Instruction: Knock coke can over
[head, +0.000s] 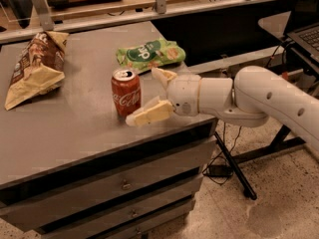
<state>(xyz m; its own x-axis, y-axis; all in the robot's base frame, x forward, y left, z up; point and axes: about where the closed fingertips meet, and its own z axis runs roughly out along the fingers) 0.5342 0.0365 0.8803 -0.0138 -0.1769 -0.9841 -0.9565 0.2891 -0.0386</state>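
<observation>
Progress stands at the approach stage, by the look of it; the coke can (125,92) stands upright on the grey cabinet top (75,133), near its front edge, so the knock itself is not yet done; the gripper (143,96) sits at the can's 3 o'clock, at the end of the white arm (259,96) reaching in from the right; its pincer is released, the two pale fingers (152,113) spread wide, one raised toward the can's 2 o'clock and the other low, its tip just beside the can's base at about 5 o'clock; whether that low tip touches the can cannot be told.

Judging by this layout, what is left is a sideways push toward 9 o'clock, high enough on the can to tip it rather than slide it; the surface on that side is bare, so the can has room to fall.

Bystanders lie apart from the line of push; the green snack bag (149,54) rests at the can's 1 o'clock, the brown and tan chip bag (37,66) well off at 10 o'clock.
</observation>
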